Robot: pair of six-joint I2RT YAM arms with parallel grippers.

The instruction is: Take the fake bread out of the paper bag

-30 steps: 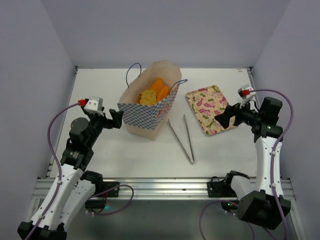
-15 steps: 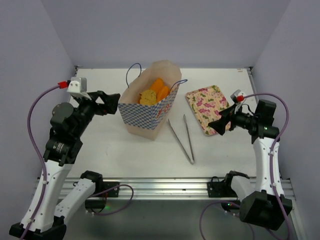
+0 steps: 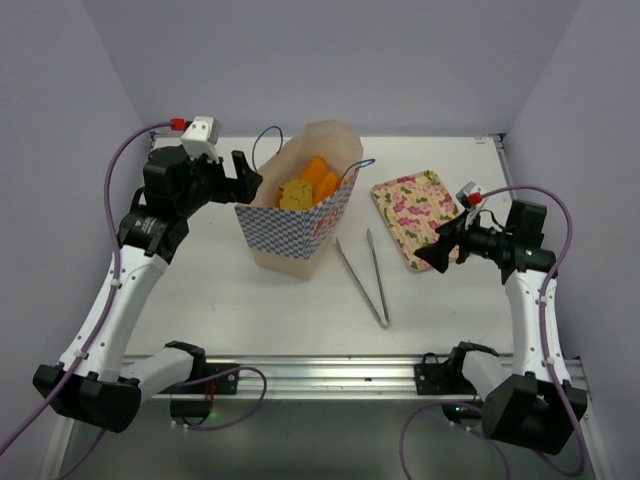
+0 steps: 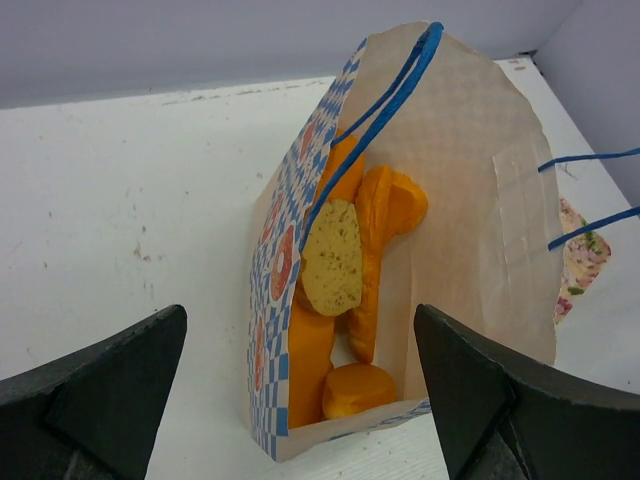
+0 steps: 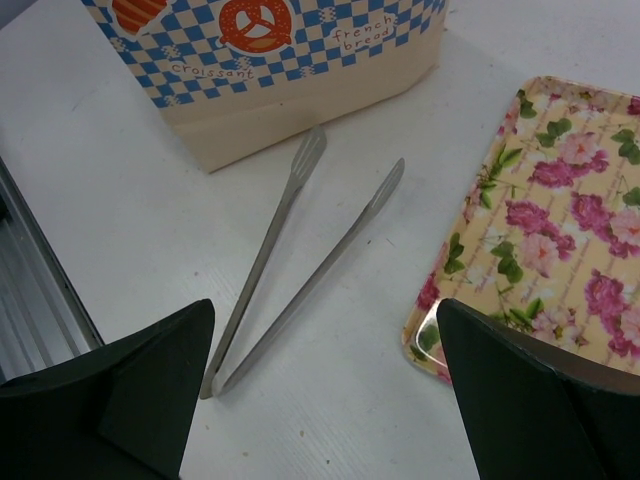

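Standing upright on the tabletop (image 3: pixel 200 300), the paper bag (image 3: pixel 298 225) is kept with its mouth open upward, so that the bread (image 4: pixel 335 260) inside can be reached from the top. All the bread is seen inside the bag; nothing is taken out yet. The left claw (image 3: pixel 245 175) is held wide open and empty, with the bag's mouth directly ahead of it, probably to reach in. The right claw (image 3: pixel 428 250) is also spread wide and empty. The tongs (image 5: pixel 300 270) are found just ahead of it and the flowered tray (image 5: pixel 560 230) beside it, presumably meant to receive the bread. One bag, two blue handles (image 4: pixel 380 110), one pair of tongs and one tray are counted. Four or five pieces of bread are made out; an exact count is prevented by overlap.
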